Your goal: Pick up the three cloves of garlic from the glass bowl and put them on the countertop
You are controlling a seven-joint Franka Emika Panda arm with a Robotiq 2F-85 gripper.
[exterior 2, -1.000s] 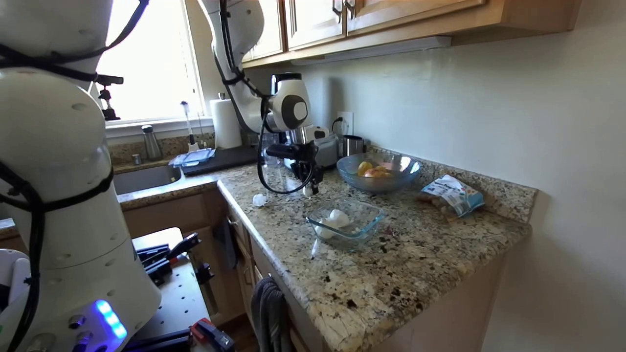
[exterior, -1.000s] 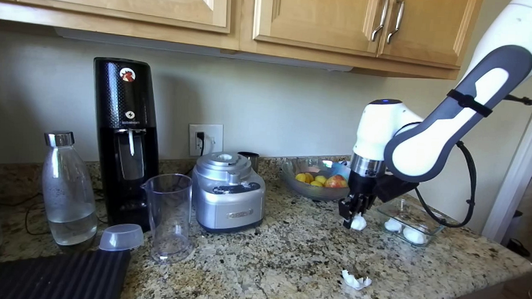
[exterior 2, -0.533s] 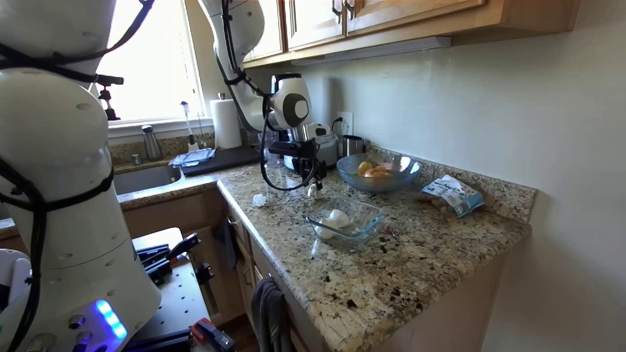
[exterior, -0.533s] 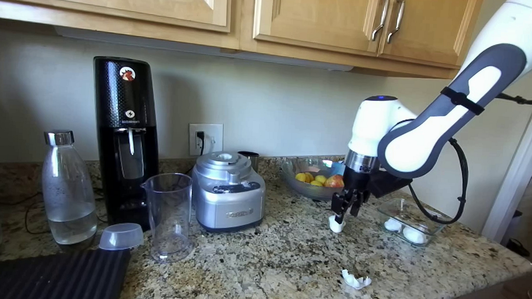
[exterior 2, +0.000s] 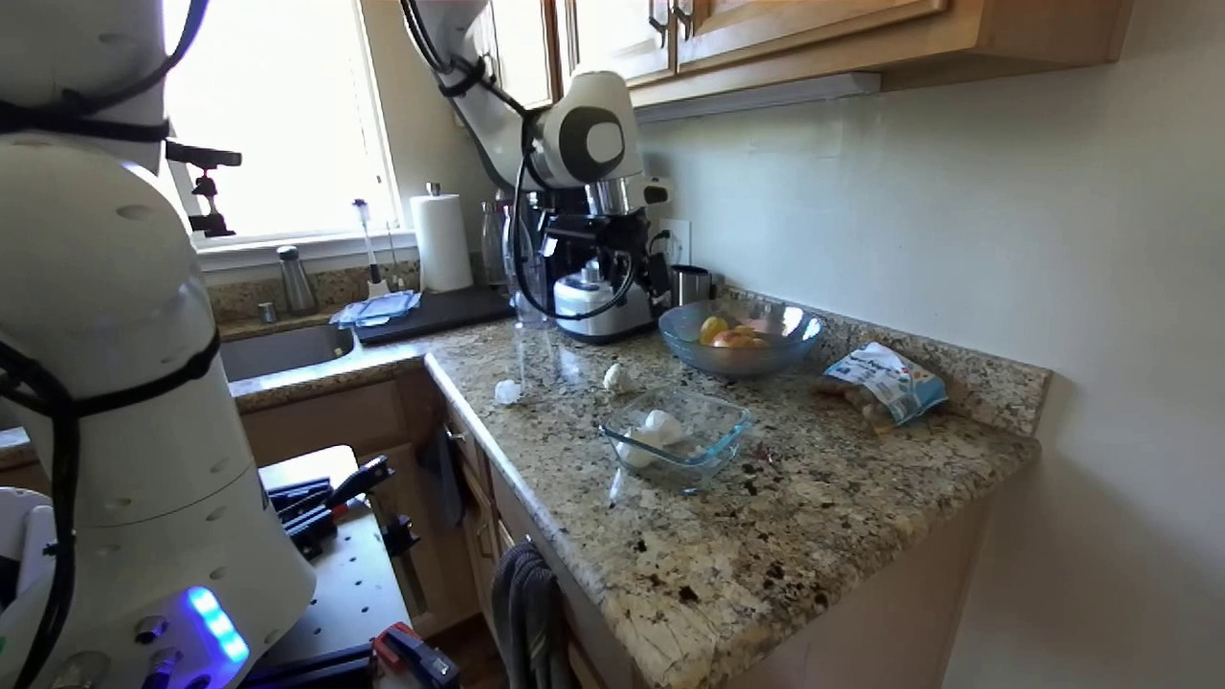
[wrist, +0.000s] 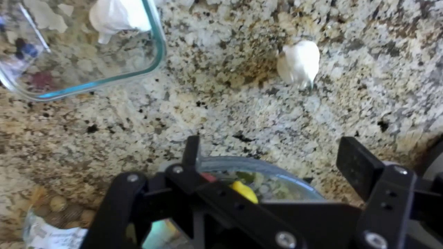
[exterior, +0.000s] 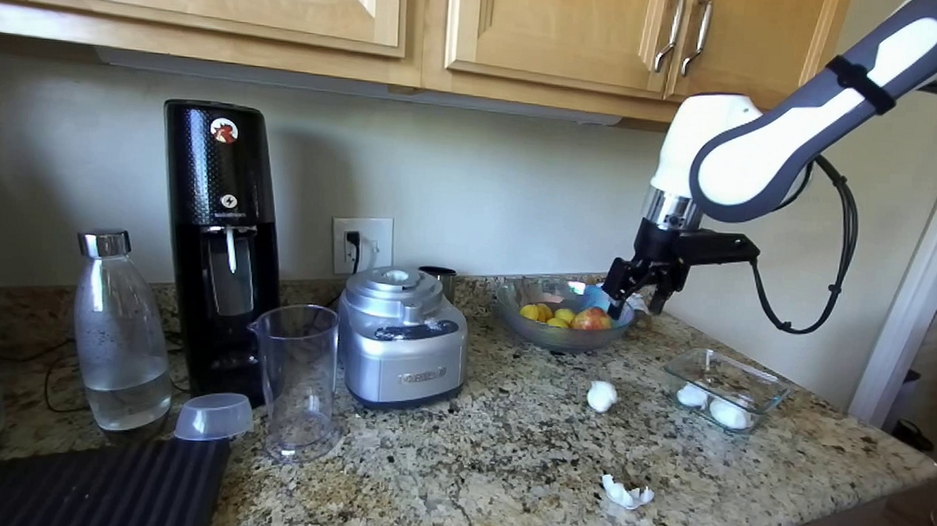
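A: What has the gripper point(wrist: 271, 152) got hold of?

B: Nothing. Its fingers point(wrist: 358, 167) are spread wide apart, with only the worktop point(exterior 2: 842, 536) and part of the fruit bowl point(exterior: 568, 340) and its fruit showing through the gap. It hangs well above the worktop, towards the back edge.

A: And what it is meant to move?

B: One garlic clove point(wrist: 299, 64) lies on the worktop by itself, well in from the front edge. A second clove point(exterior: 692, 396) and a third clove point(exterior: 730, 414) sit close together in the glass bowl point(wrist: 160, 43), on its front-edge side.

A: Which way should the gripper head, do you think?

B: To the glass bowl, I would guess, for another of the pair. From the fingers that is a diagonal: towards the worktop's free end and its front edge, and down. The garlic clove outside lies towards the front edge too, but farther from the free end, so the reach should bear to the free-end side of it.

A: How does its target lie?

B: One of the pair shows a short neck pointing roughly towards the back edge. The wrist view cuts off the rest, so I cannot tell its long axis.
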